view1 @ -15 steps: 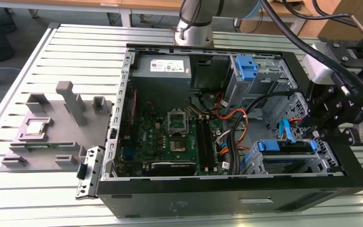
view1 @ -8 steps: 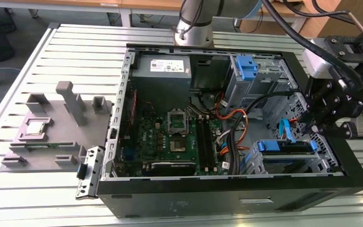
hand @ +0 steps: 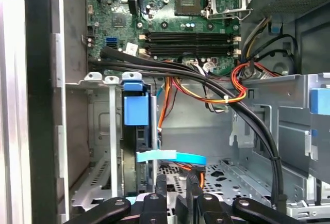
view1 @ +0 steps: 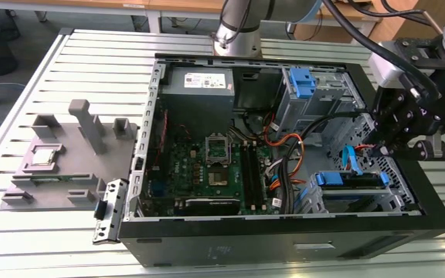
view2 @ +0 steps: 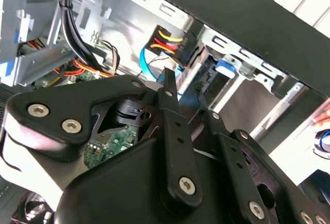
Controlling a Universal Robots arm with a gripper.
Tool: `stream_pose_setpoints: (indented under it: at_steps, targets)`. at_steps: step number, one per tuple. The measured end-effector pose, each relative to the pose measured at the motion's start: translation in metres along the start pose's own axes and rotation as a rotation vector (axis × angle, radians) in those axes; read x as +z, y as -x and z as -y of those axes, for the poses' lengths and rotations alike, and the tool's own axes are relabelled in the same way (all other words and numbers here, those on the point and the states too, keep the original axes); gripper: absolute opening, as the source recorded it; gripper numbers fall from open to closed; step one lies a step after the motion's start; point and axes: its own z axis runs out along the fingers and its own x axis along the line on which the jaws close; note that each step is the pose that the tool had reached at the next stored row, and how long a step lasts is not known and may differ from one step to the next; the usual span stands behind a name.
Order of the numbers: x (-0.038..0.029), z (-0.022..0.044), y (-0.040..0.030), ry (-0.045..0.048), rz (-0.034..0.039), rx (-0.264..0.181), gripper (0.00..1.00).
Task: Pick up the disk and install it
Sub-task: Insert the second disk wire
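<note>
disk [view1: 350, 179] is seated in the lower drive cage, blue carrier edge outward; the gripper [view1: 402, 152] is held just above it, fingers [hand: 161, 185] nearly closed, nothing gripped.

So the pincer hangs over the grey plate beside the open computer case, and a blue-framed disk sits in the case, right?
Not quite: the exterior view shows the pincer over the open computer case itself, at its drive-bay end, not over the grey plate. The blue-framed disk does sit in the case.
</note>
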Motion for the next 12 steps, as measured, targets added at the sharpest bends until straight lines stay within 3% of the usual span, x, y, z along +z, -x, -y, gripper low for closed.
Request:
stream_pose_setpoints:
  at_steps: [4,12]
  targets:
    - [0.0019,0.0033,0.0077,0.0,0.0001,0.0,0.29]
    - [0.0037,0.0106,0.0132,0.0,0.0001,0.0,0.29]
